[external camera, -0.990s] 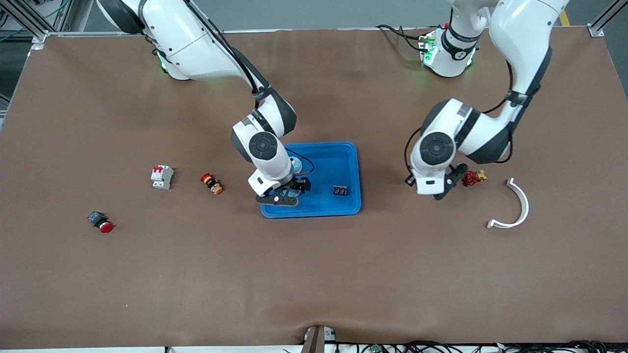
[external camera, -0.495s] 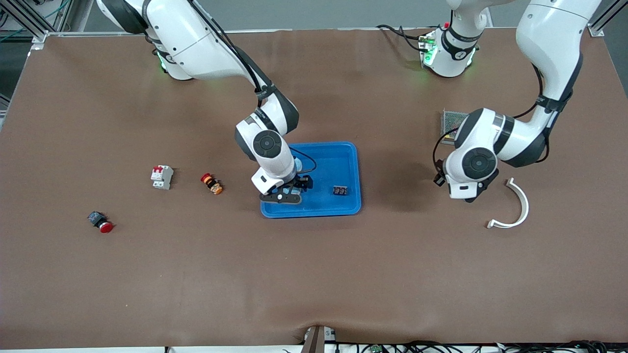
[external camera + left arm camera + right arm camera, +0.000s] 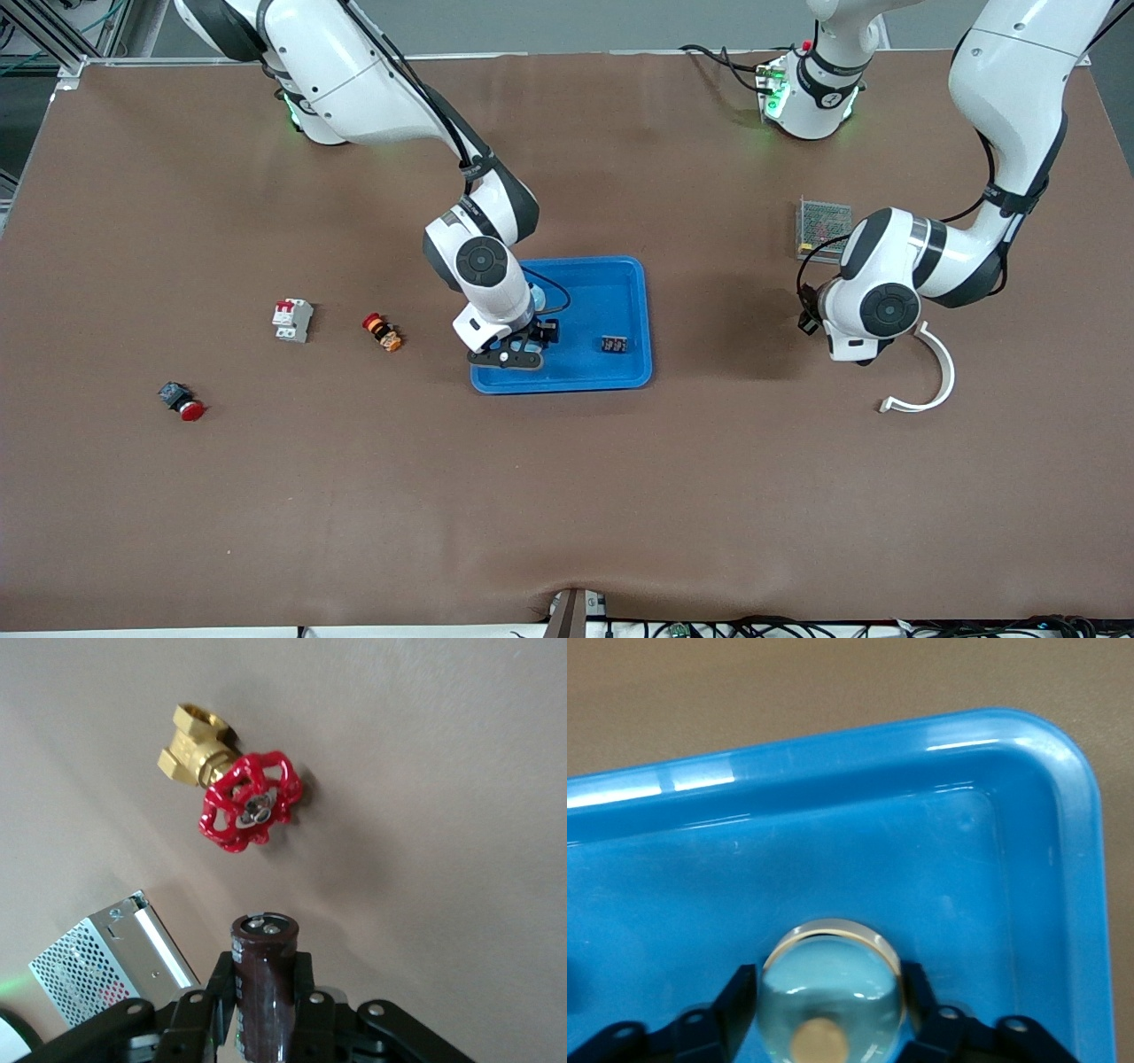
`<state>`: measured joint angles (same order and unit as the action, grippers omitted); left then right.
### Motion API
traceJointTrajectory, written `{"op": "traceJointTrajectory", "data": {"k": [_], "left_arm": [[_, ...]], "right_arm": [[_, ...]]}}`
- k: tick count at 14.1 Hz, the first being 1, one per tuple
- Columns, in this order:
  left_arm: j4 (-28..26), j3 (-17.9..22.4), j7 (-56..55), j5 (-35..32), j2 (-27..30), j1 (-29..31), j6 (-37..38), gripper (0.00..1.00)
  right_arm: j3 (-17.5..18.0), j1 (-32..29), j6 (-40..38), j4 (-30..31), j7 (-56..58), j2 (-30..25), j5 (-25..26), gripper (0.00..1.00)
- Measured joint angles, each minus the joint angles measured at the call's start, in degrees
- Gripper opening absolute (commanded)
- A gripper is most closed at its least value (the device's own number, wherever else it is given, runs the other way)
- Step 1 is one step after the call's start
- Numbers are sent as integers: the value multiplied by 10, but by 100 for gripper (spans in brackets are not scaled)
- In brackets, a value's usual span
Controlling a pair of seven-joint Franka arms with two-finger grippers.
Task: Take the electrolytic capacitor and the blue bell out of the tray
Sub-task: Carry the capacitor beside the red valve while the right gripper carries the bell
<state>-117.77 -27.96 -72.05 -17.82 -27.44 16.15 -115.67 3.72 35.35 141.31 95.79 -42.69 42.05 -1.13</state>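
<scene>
Two grippers, only the left loaded, each clearing one part from the tray (image 3: 620,275).
Left gripper (image 3: 266,1028) clamped the electrolytic capacitor (image 3: 264,983) over the desk (image 3: 567,496), valve (image 3: 239,788) at 12 o'clock; right gripper (image 3: 828,1028) closing on the blue bell (image 3: 830,992) inside the tray for lifting.

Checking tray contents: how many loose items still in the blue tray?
3 visible. The blue bell is inside the tray, the right gripper closing on it; a small black component and a round light blue item lie near the right arm's end. More may be hidden.

Both arms wear glossy white shells with dark grey joint discs, black cables and black fingers (image 3: 190,1023).
</scene>
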Motion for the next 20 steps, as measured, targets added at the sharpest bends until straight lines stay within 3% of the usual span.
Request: {"op": "traceJointTrajectory", "data": {"k": [1, 5, 6, 7, 9, 14, 20], "left_arm": [[-2, 0, 0, 0, -3, 1, -1, 0], [-4, 0, 0, -22, -19, 13, -5, 4], [-5, 0, 0, -30, -24, 17, -7, 15], [-5, 0, 0, -33, -28, 20, -11, 47], [-5, 0, 0, -34, -32, 23, -15, 97], [21, -8, 0, -34, -26, 23, -4, 100], [140, -61, -9, 27, -12, 4, 102, 100]], "right_arm": [[0, 0, -1, -1, 0, 0, 0, 44], [-1, 0, -19, -8, 0, -1, 0, 43], [-3, 0, -36, -15, 0, -3, 0, 43], [-5, -2, -59, -22, 3, -10, 0, 43], [-8, -14, -114, -33, 31, -36, 0, 43], [-11, -99, -256, -36, 202, -130, 0, 43], [-14, -255, -302, -18, 531, -185, 0, 43]]}}
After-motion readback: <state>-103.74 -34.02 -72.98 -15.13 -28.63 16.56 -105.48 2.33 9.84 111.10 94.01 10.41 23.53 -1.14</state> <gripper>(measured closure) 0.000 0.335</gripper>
